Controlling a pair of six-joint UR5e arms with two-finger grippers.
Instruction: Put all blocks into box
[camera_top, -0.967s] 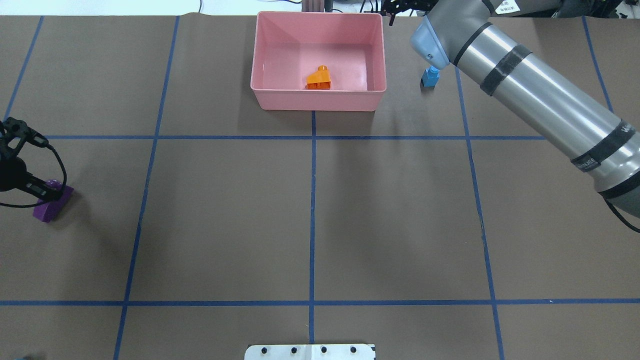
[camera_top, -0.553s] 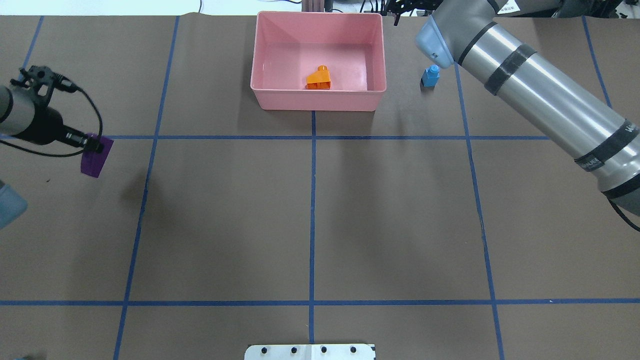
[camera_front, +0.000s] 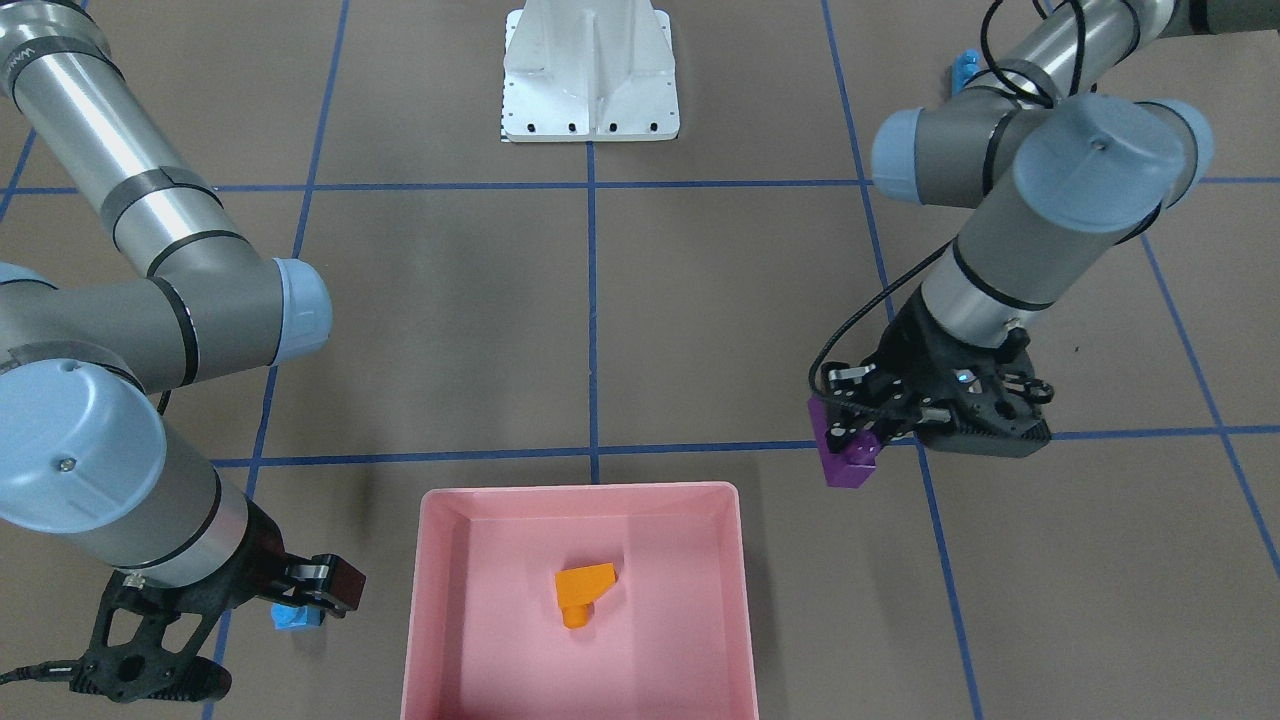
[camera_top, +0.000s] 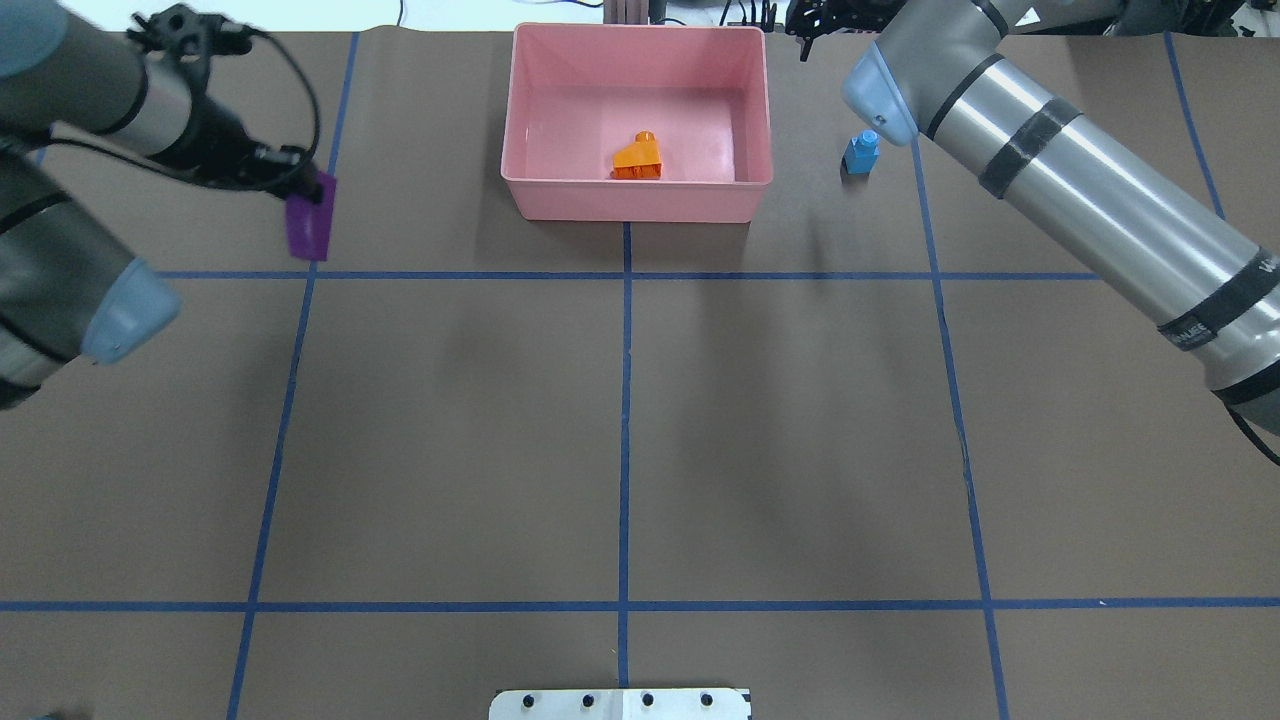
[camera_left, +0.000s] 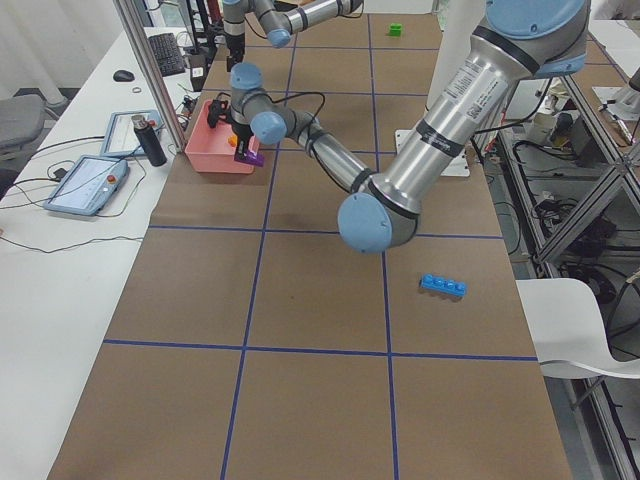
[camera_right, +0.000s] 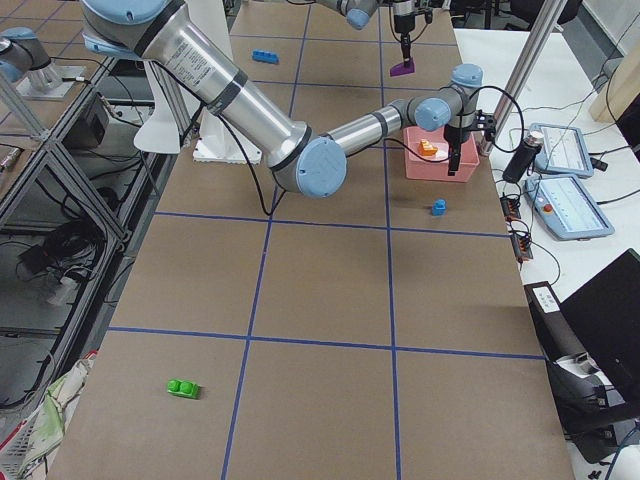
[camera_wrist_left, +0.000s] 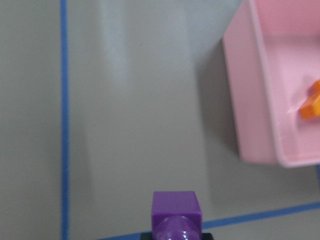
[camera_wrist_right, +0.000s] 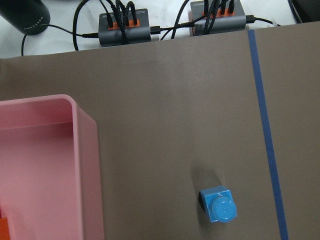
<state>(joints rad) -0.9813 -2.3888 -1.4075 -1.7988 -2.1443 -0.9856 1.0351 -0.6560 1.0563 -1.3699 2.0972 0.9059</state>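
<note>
Purple block (camera_top: 308, 225) hangs clamped between the left jaws, near the box (camera_top: 630, 202).

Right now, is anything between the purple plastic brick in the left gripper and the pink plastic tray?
Nothing visible. Only bare brown paper lies between the purple plastic brick, shut in the left gripper, and the pink plastic tray; just its wall to clear.
</note>
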